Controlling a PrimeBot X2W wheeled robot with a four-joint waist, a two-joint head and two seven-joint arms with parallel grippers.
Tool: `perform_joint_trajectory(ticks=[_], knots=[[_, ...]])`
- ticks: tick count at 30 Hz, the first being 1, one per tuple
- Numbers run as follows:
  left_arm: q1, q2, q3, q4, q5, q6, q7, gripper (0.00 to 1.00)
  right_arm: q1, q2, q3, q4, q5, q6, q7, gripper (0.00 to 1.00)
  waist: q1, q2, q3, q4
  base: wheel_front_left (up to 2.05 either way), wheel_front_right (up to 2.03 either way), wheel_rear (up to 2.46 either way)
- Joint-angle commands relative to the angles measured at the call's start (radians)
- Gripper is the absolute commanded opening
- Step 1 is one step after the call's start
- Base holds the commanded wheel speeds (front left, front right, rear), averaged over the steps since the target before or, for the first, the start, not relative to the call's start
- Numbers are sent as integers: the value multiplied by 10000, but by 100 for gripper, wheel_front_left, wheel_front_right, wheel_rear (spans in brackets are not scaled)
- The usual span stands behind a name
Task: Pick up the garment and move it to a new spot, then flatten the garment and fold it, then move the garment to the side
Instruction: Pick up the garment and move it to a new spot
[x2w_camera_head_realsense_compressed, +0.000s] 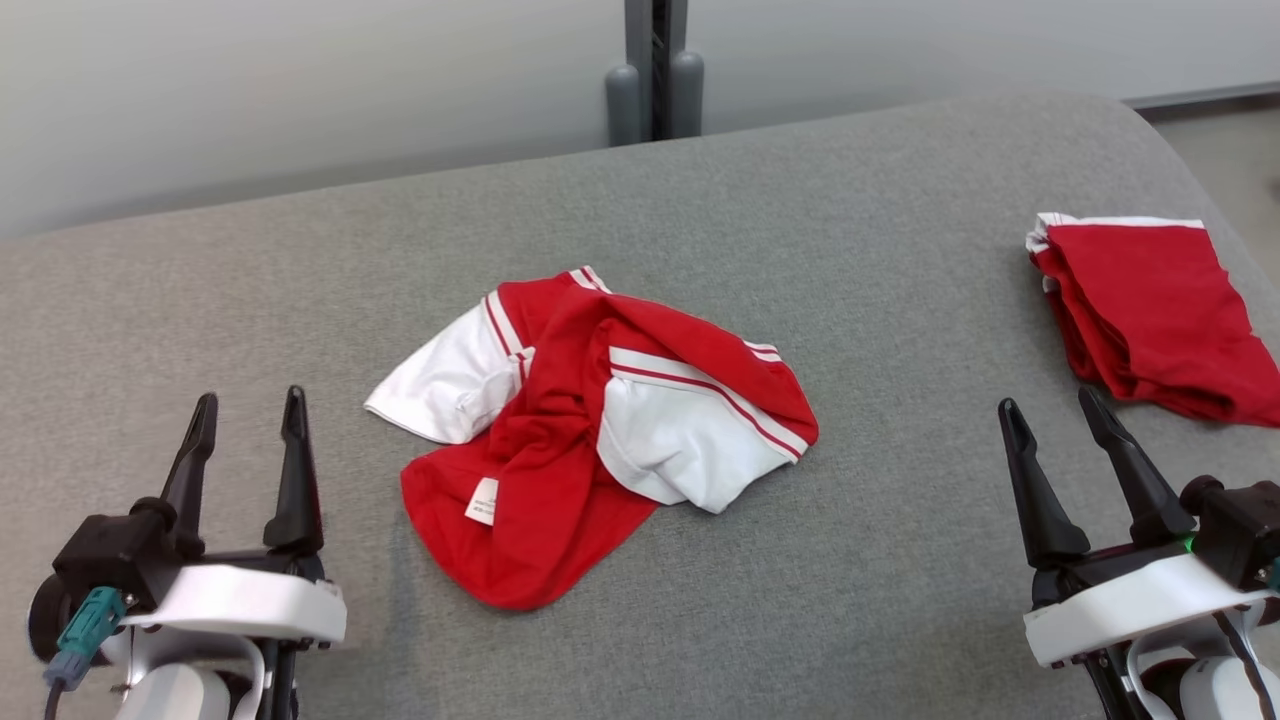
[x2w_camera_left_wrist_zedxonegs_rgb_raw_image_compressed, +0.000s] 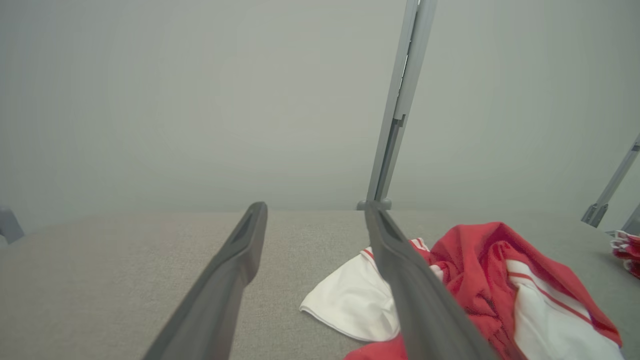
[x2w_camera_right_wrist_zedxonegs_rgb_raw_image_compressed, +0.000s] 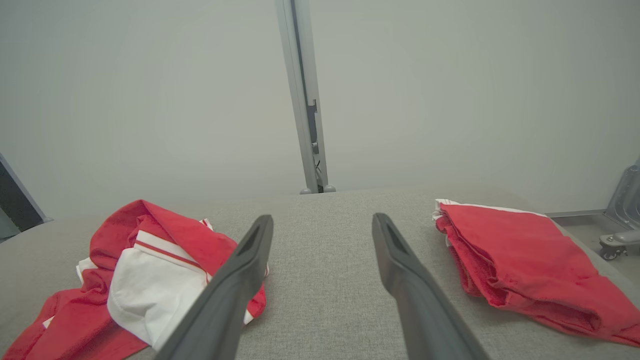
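A crumpled red and white garment (x2w_camera_head_realsense_compressed: 590, 430) lies in a heap in the middle of the grey padded table (x2w_camera_head_realsense_compressed: 700, 200). Its white sleeves stick out left and right, and a small label shows on the red cloth. My left gripper (x2w_camera_head_realsense_compressed: 250, 410) stands open at the lower left, a little left of the heap and apart from it. At the lower right my right gripper (x2w_camera_head_realsense_compressed: 1050, 405) is open too, empty, well right of the heap. The left wrist view has the garment (x2w_camera_left_wrist_zedxonegs_rgb_raw_image_compressed: 500, 280) just right of my open left gripper (x2w_camera_left_wrist_zedxonegs_rgb_raw_image_compressed: 315, 210). From the right wrist, the garment (x2w_camera_right_wrist_zedxonegs_rgb_raw_image_compressed: 150, 270) lies left of my open right gripper (x2w_camera_right_wrist_zedxonegs_rgb_raw_image_compressed: 322, 222).
A folded red garment (x2w_camera_head_realsense_compressed: 1150, 310) with a white edge lies at the table's right side, beyond my right gripper; the folded red garment (x2w_camera_right_wrist_zedxonegs_rgb_raw_image_compressed: 520, 260) also shows from the right wrist. A grey post (x2w_camera_head_realsense_compressed: 655, 70) stands behind the far edge. The table drops off at right.
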Motion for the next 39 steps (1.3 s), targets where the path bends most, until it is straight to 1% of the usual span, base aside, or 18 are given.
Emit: perform_joint_trajectory(ticks=[1,5,6,13,21,25,29,39], knots=[[330,166,103,-292,-60,90,130,100,149,-101,-34,-24,-45,-4,103,100,0,0,-264,246,0,0,0],[1054,408,114,-1064,80,421,594,100,375,-143,-11,-34,-95,-4,294,100,0,0,-577,433,0,0,0],[1054,408,114,-1064,80,421,594,100,375,-143,-11,-34,-95,-4,294,100,0,0,-577,433,0,0,0],[2099,716,146,-2137,201,876,1241,100,834,-141,102,-142,-151,-4,552,100,0,0,-1090,576,0,0,0],[3076,842,99,-2836,133,1192,1667,100,1403,-197,83,-377,-203,-4,761,100,0,0,-1531,785,0,0,0],[3282,856,52,-2977,104,1235,1773,100,1590,-128,19,-481,-219,-4,808,100,0,0,-1614,876,0,0,0],[3310,833,-16,-3009,21,1170,1830,100,1786,-83,-80,-605,-230,-4,862,100,0,0,-1642,937,0,0,0],[3243,852,-97,-2899,-51,1138,1834,100,1946,66,-227,-841,-291,-4,953,100,0,0,-1640,887,0,0,0]])
